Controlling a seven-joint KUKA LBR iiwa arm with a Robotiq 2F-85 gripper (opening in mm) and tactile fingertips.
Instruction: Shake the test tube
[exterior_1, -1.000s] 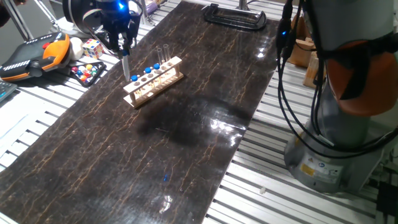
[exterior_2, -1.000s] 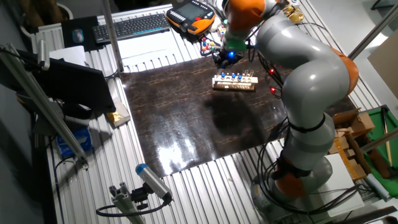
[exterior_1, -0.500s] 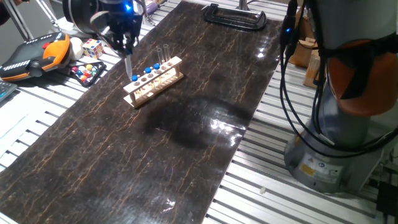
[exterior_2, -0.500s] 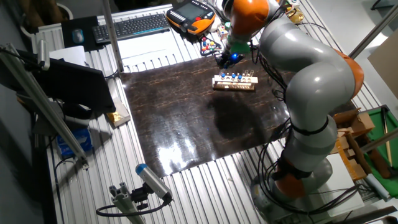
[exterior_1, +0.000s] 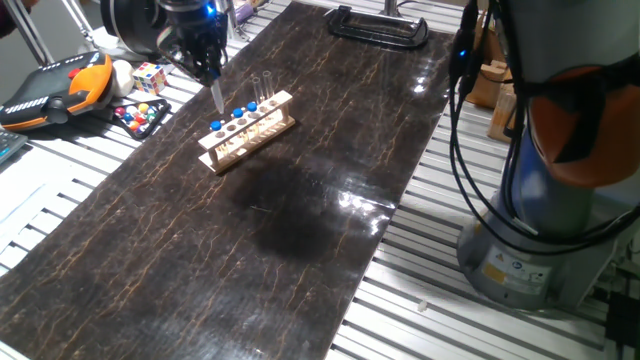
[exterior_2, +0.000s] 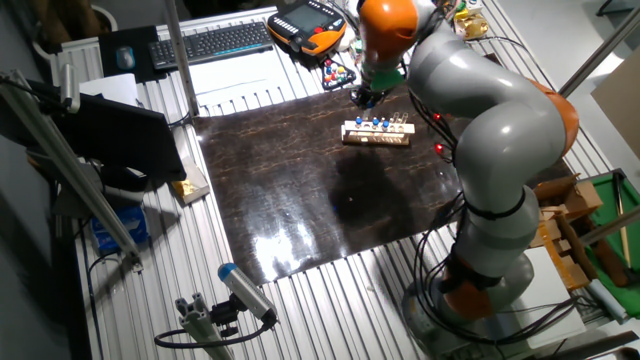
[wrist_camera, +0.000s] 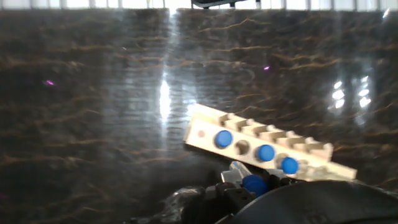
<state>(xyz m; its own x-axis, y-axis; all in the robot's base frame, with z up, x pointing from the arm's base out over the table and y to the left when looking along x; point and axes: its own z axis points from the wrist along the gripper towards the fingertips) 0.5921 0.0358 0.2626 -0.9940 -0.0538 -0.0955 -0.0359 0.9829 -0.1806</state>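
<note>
The test tube (exterior_1: 215, 96) hangs from the gripper (exterior_1: 207, 70), clamped between its fingers, its lower end in the air just above the near end of the wooden rack (exterior_1: 247, 130). In the hand view its blue cap (wrist_camera: 254, 184) sits beside the rack's capped tubes (wrist_camera: 266, 152).

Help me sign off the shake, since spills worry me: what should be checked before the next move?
1. Grip of the hand on the test tube: ok.
2. blue cap on the held tube: ok.
3. Tube's lower end clear of the rack: cannot tell; it hangs tilted close above.
4. Other capped tubes seated in the rack: ok.
5. Room beside the tall uncapped tubes: cannot tell.
</note>
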